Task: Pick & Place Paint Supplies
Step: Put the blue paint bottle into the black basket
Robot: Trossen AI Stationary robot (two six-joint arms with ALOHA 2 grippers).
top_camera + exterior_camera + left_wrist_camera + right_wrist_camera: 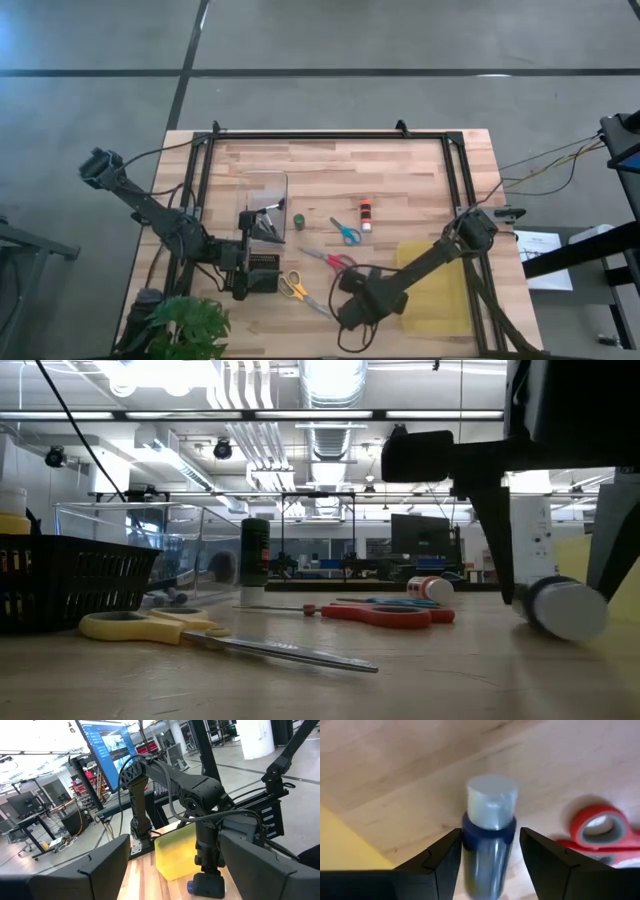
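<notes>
so we've got a small paint bottle (pixel 487 832), pale body with a dark blue band below a pale flat cap, sitting between the right gripper (pixel 487 865) fingers. both dark pads press its sides, so the fingers are clamped on the bottle. in the low view the bottle (pixel 560 605) hangs tilted, cap end low, touching or just above the wooden table (pixel 400 165); we can't tell which. it's just beside the yellow bin (pixel 440 290), at the table's front, right of centre.

we judge the step as carrying the bottle to the bin. to do it well: keep the squeeze steady since the body looks smooth and round and could slip or roll in the pads, lift clear of the table before moving sideways, clear the bin's rim, and release low inside. also stay off the red scissors (pixel 600 830) right beside the bottle.

the left gripper (pixel 245 270) waits over the black basket (pixel 262 272) at the front left, fingers wide apart, holding nothing.

materials: the table is pale butcher-block wood with visible grain. the bin looks like soft translucent yellow plastic, rectangular. the red scissors have glossy looped handles, and yellow scissors (pixel 190 632) lie flat with thin metal blades. blue scissors (pixel 346 231) sit farther back. the basket is a black mesh grid.
</notes>
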